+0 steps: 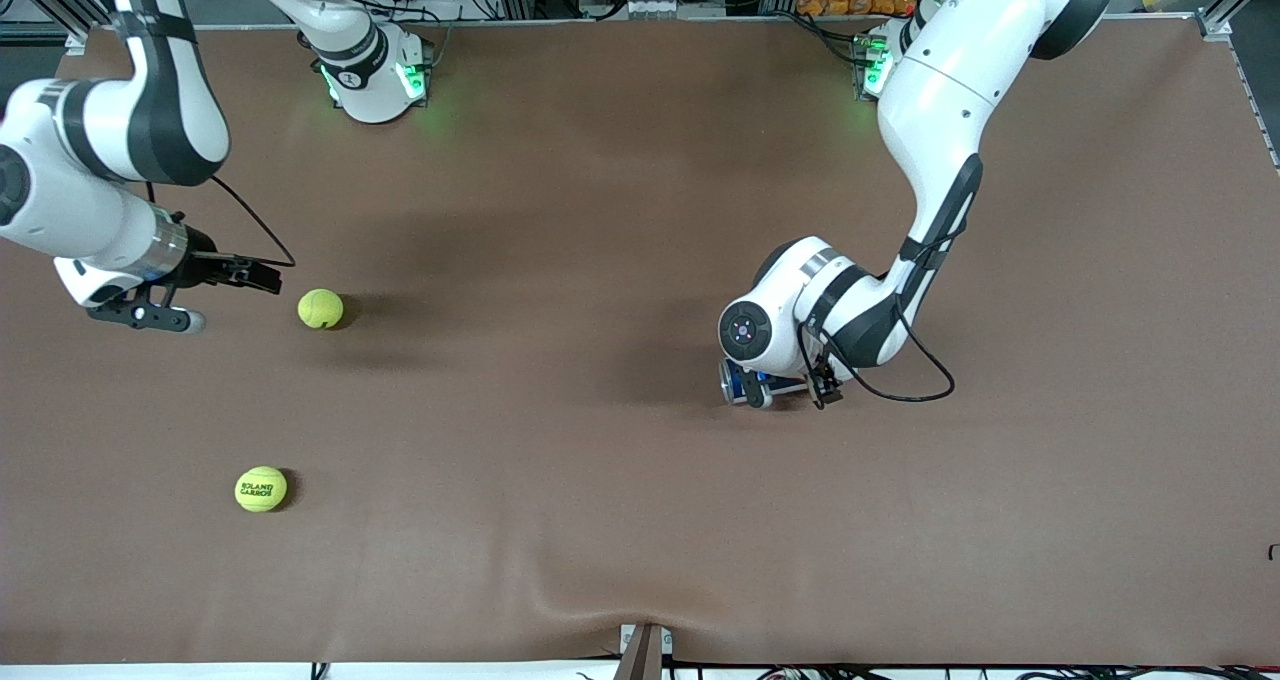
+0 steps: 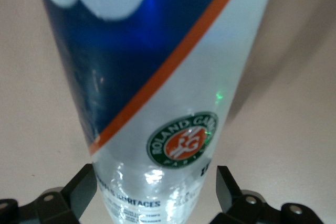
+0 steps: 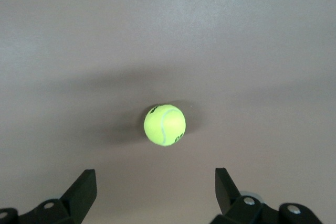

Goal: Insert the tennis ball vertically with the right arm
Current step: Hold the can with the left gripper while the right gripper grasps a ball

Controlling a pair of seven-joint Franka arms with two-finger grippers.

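- Right gripper [image 1: 215,295] hangs well above the table [image 1: 600,520] at the right arm's end. Its jaws are spread wide with nothing between them.
- Ball [image 1: 320,308] lies on the table well below the gripper's tips, at about 3 o'clock from it in the front view. The two are well apart in height, not touching.
- In the right wrist view the ball [image 3: 165,125] sits ahead of the open fingers [image 3: 84,187], centred on the gap with bare table all round it.
- Second ball [image 1: 261,489] has dark lettering on it. It is at about 6 o'clock from the first ball, nearer the front camera and well apart from the gripper.
- Can [image 1: 745,385] is blue and white, at about 3 o'clock from the ball and well apart, toward the left arm's end.
- Left gripper [image 2: 156,182] straddles the can [image 2: 157,77] with its jaws at full width, one finger [image 2: 228,187] close along each side. Can't tell if the pads actually touch it.
- Hidden: in the front view the left arm's wrist [image 1: 800,305] covers most of the can and nearly all of its gripper, and only a blue edge and a pale rim show.
- Can't tell from the front view whether the can stands straight or leans.
- The can is cut off in the left wrist view. Only part of the label shows, with an orange stripe and a round green logo.
- The right arm [image 1: 100,160] runs off the frame edge.
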